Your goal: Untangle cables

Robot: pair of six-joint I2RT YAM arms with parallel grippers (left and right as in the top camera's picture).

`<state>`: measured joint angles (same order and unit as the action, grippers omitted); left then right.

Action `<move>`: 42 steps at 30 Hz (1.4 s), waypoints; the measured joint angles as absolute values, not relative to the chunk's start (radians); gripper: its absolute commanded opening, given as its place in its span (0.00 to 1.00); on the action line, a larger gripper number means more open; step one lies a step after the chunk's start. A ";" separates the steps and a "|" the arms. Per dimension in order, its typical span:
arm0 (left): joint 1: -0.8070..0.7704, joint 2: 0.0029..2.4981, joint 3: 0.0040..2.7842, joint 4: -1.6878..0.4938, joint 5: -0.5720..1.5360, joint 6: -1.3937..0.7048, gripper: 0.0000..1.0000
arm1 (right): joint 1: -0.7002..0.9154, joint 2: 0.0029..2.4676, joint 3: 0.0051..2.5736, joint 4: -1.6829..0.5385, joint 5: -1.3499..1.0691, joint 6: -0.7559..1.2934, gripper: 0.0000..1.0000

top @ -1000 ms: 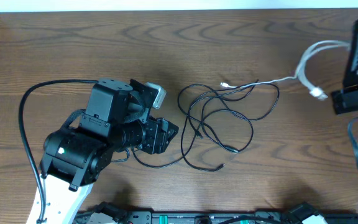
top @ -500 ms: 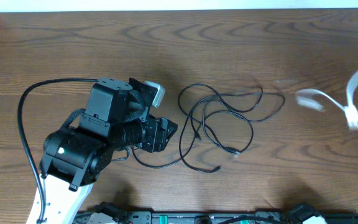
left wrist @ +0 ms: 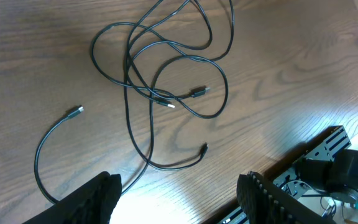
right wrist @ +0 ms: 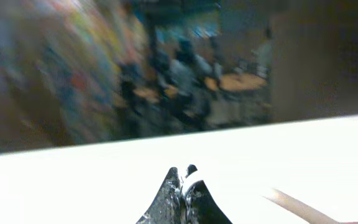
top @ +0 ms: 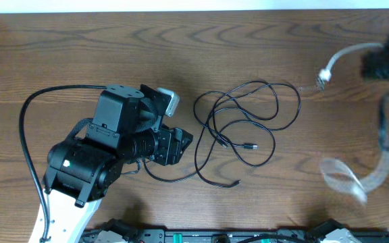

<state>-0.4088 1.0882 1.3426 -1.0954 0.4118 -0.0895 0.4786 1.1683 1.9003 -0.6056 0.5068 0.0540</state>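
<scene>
Several thin black cables (top: 248,118) lie in a loose tangle of loops at mid-table, and the left wrist view shows them (left wrist: 166,74) ahead of my fingers. One end of a tangled black cable (left wrist: 42,162) curves off nearer the left gripper. My left gripper (top: 183,143) (left wrist: 179,202) hovers open just left of the tangle, holding nothing. The whitish cord (top: 326,71) is lifted clear of the black loops at the far right, blurred by motion. My right gripper (right wrist: 184,177) is shut on that whitish cord (right wrist: 191,182). The right arm (top: 387,61) shows only as a dark blur at the edge.
A thick black arm cord (top: 29,108) arcs round the left arm's base. The table's near edge and a black rail (left wrist: 328,149) lie close behind the left gripper. The right wrist view faces a blurred room.
The right arm has swung quickly and drawn the whitish cord out of the black tangle towards the right edge. The black loops shifted slightly. The left arm has stayed still.
</scene>
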 measured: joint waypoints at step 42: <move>-0.409 1.090 1.343 -1.171 0.411 -0.090 0.66 | -0.897 1.770 1.895 -0.743 -0.332 0.350 0.01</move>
